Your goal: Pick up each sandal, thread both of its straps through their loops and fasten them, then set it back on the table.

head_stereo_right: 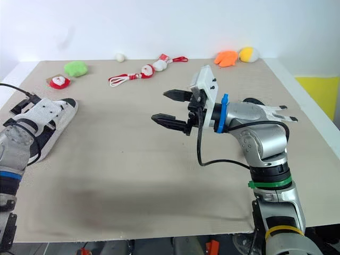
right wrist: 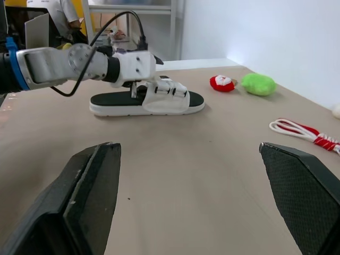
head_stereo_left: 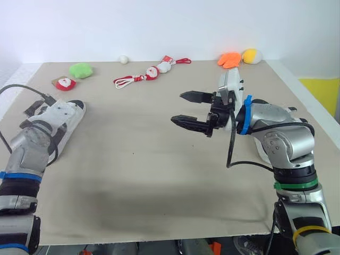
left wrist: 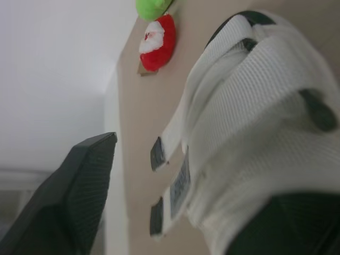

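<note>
The white waffle-textured fabric sandal [right wrist: 159, 99] has a black footbed, the cloth-covered table [head_stereo_left: 149, 175] is plain beige, the small Santa plush toy [head_stereo_left: 65, 83] red and white, the round fuzzy plush [head_stereo_left: 81, 70] lime green, the flat plush [head_stereo_left: 229, 59] orange, and the rounded plush [head_stereo_left: 250, 56] yellow.

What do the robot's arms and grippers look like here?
Both arms are silver-grey metal with black joints and loose black cables. The right arm carries blue, green and yellow bands and a white wrist block; the left arm a blue band. The right gripper has two black, textured, pointed fingers.
</note>
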